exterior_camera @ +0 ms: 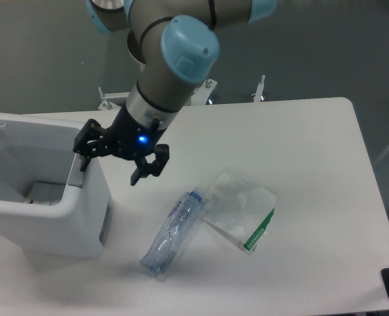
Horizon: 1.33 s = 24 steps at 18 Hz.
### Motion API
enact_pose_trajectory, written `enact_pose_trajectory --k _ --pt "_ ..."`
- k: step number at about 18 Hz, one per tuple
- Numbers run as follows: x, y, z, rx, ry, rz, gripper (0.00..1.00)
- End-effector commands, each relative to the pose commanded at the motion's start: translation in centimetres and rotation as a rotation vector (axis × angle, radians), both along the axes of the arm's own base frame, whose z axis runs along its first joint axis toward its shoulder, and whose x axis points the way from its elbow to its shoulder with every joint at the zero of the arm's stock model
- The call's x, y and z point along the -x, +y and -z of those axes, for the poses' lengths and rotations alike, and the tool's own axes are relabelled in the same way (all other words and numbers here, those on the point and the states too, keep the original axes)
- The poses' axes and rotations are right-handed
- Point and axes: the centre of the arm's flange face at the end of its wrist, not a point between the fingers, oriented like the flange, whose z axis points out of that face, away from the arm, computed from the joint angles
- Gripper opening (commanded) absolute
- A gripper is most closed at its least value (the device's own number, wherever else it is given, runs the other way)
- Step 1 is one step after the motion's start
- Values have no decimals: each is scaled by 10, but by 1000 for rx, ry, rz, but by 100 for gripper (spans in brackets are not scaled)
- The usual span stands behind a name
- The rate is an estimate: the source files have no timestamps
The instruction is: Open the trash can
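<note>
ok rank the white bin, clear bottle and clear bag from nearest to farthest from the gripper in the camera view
1. White boxy plastic trash can, beside the gripper, on the picture's left.
2. Clear plastic bottle with blue label, lying below-right.
3. Clear plastic bag with green strip, farther right.

The black gripper [112,166] is glowing with a small blue light under grey arm [161,79] joints capped in pale blue. The trash can [46,210] left of the jaws is showing white, while the clear bottle [173,232] is wearing a blue label and the clear bag [241,212] a green strip.
</note>
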Motion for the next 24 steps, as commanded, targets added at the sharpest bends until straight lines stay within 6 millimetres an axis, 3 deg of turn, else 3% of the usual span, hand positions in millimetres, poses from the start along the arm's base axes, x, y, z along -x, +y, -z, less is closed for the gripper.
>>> enact_pose_trajectory --k 5,10,14,18,22,24 --pt "92 -56 10 88 177 -144 100" --pt "182 -112 46 219 394 -145 100" --pt "237 -154 80 315 458 -63 100" --pt "274 -189 96 372 511 35 100" --pt "289 -210 110 355 598 389 100" --pt "291 -213 116 351 607 461 100"
